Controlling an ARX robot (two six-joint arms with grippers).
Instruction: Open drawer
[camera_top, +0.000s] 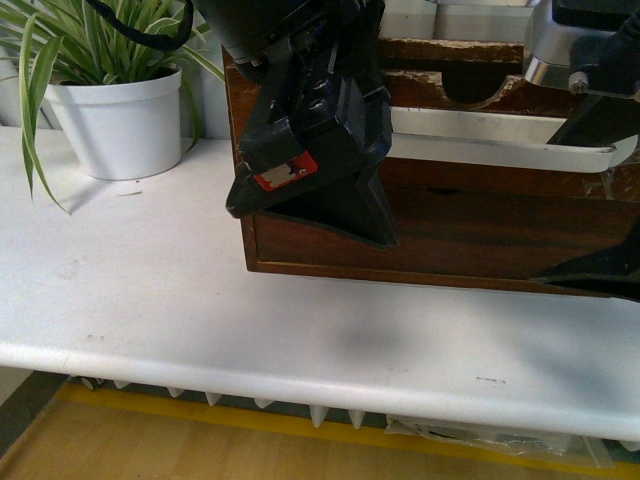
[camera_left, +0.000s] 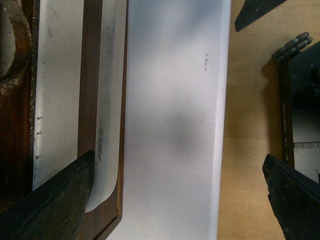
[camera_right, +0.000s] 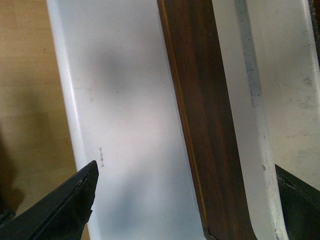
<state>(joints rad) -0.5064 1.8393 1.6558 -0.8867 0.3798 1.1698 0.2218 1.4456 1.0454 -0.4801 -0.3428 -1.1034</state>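
Note:
The drawer (camera_top: 420, 92) is a dark brown front with a half-round notch and chipped edges, in a wooden cabinet (camera_top: 450, 235) on the white table (camera_top: 150, 290). Its long white handle (camera_top: 500, 140) runs across the front. My left gripper (camera_top: 308, 225) hangs open before the cabinet's left end. In the left wrist view one of its fingers (camera_left: 50, 200) lies by the handle (camera_left: 57, 90) end, and that end and the brown cabinet edge sit within the left gripper (camera_left: 175, 200). My right gripper (camera_right: 185, 210) is open at the right end, its jaws spanning the handle (camera_right: 250, 100) and a brown edge (camera_right: 195, 125).
A potted plant (camera_top: 115, 110) in a white pot stands at the back left of the table. The table's front edge (camera_top: 300, 365) is close below the cabinet, with wooden floor (camera_left: 250, 125) beyond it.

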